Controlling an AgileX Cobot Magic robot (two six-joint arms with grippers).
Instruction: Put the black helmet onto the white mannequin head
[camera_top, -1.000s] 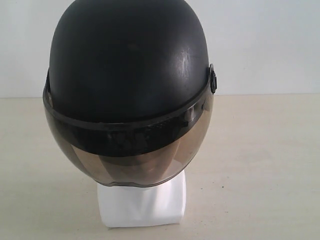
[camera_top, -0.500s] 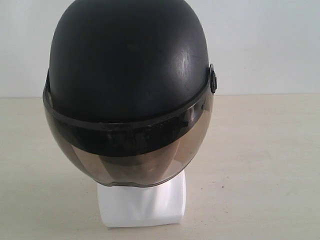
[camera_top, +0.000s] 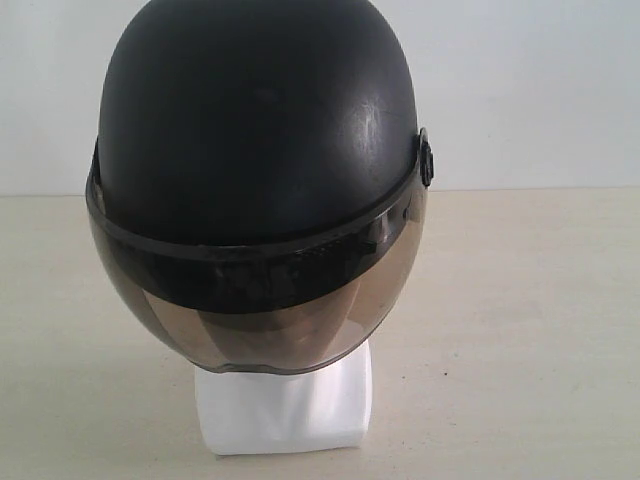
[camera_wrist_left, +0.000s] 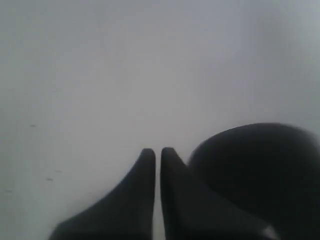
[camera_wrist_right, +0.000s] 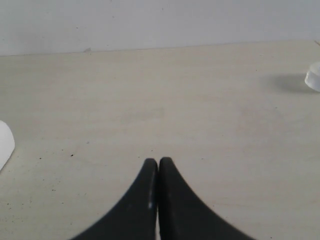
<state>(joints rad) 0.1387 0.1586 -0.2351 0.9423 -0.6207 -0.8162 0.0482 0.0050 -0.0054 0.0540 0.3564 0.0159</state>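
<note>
The black helmet (camera_top: 255, 130) sits over the white mannequin head, its tinted visor (camera_top: 270, 310) down over the face. Only the head's white neck base (camera_top: 285, 410) shows, standing on the table. Neither gripper appears in the exterior view. In the left wrist view my left gripper (camera_wrist_left: 158, 152) is shut with a thin slit between the fingers and nothing in it. A blurred dark round shape, probably the helmet (camera_wrist_left: 260, 170), lies close beside it. My right gripper (camera_wrist_right: 158, 162) is shut and empty above the bare table.
The beige table (camera_top: 520, 330) runs back to a pale wall (camera_top: 530, 90). The right wrist view catches a white edge (camera_wrist_right: 4, 142) at one side and a small whitish object (camera_wrist_right: 314, 76) at the other.
</note>
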